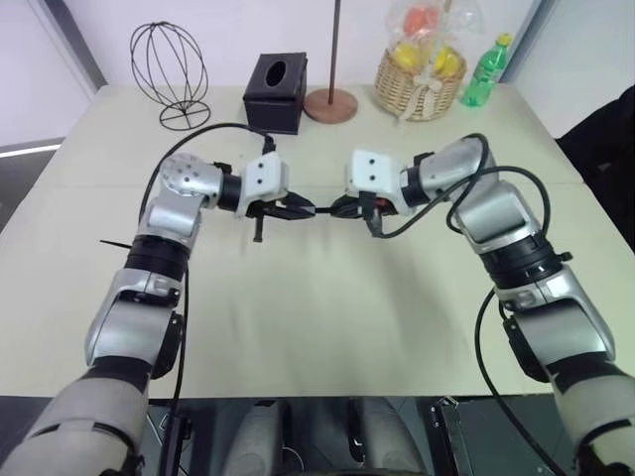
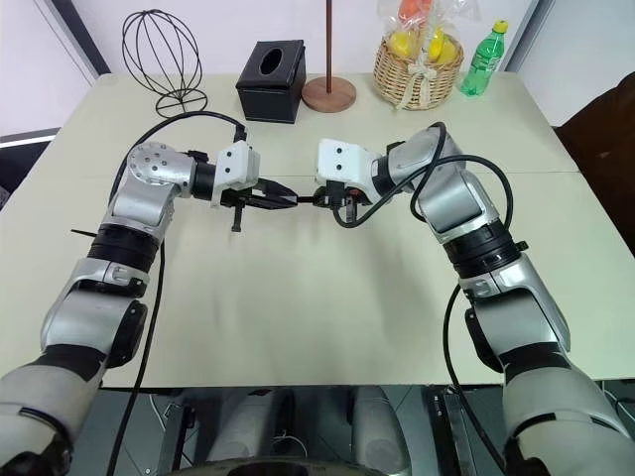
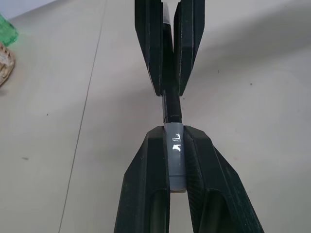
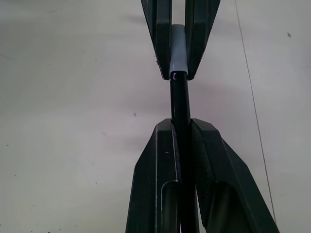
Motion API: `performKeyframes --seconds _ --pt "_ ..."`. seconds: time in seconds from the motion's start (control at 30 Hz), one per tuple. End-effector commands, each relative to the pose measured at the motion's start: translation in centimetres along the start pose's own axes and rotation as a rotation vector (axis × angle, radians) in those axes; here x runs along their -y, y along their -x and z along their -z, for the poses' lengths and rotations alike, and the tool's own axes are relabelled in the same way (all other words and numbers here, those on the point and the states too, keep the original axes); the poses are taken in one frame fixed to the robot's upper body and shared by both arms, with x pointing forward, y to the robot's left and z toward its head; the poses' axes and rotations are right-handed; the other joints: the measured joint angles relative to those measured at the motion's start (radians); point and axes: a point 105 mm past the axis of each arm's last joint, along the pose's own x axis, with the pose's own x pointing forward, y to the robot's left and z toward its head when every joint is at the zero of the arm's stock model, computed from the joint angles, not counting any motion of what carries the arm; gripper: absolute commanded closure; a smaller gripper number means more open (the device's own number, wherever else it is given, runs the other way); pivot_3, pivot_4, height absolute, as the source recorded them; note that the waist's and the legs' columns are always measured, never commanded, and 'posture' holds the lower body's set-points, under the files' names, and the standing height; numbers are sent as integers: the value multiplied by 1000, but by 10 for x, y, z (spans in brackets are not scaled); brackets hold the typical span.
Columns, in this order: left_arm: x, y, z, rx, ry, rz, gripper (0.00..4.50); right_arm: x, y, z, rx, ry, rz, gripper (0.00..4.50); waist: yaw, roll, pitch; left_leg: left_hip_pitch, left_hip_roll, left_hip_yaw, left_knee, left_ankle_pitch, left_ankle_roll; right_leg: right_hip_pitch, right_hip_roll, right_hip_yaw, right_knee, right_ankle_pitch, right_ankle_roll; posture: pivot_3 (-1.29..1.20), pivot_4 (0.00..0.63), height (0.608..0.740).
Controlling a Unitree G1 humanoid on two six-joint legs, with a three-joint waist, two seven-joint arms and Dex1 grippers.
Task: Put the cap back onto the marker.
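Cap (image 3: 175, 158) clamped in left pincer (image 3: 176, 141), marker (image 4: 180, 104) in right pincer (image 4: 181, 127), ends touching

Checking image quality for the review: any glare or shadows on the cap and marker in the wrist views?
Left wrist view: small white glints on the grey cap. Right wrist view: a glossy streak down the black marker, soft shadow on the table.

Head pair overhead; wrist cameras close
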Motion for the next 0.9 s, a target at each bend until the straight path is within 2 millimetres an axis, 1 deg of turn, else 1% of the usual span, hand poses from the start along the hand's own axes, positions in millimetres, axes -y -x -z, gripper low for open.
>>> performKeyframes --seconds 0.03,0.17,0.33,0.47,0.6,0.73,0.9 --pt "16 -39 -37 83 -138 185 4439 14 -4 -44 91 128 55 4500 0 0 0 0 0 0 0 0 0 0 0 0 0 0 0 0 150 740" --pt "19 -46 -34 71 -140 198 4439 17 -6 -49 105 116 57 4500 0 0 0 0 0 0 0 0 0 0 0 0 0 0 0 0 150 740" --pt "23 -53 -37 87 -137 210 4439 20 -8 -54 120 109 65 4500 0 0 0 0 0 0 0 0 0 0 0 0 0 0 0 0 150 740" --pt "18 -59 -48 158 -118 175 4439 26 -7 -60 143 98 87 4500 0 0 0 0 0 0 0 0 0 0 0 0 0 0 0 0 150 740" --pt "17 -60 -52 191 -103 168 4439 26 -7 -62 151 94 92 4500 -1 0 0 0 0 0 0 0 0 0 0 0 0 0 0 0 150 740" --pt "18 -61 -51 181 -109 169 4439 26 -7 -62 152 94 92 4500 -1 0 0 0 0 0 0 0 0 0 0 0 0 0 0 0 150 740" --pt "17 -57 -45 156 -107 166 4439 26 -6 -58 143 91 95 4500 -1 0 0 0 0 0 0 0 0 0 0 0 0 0 0 0 150 740"
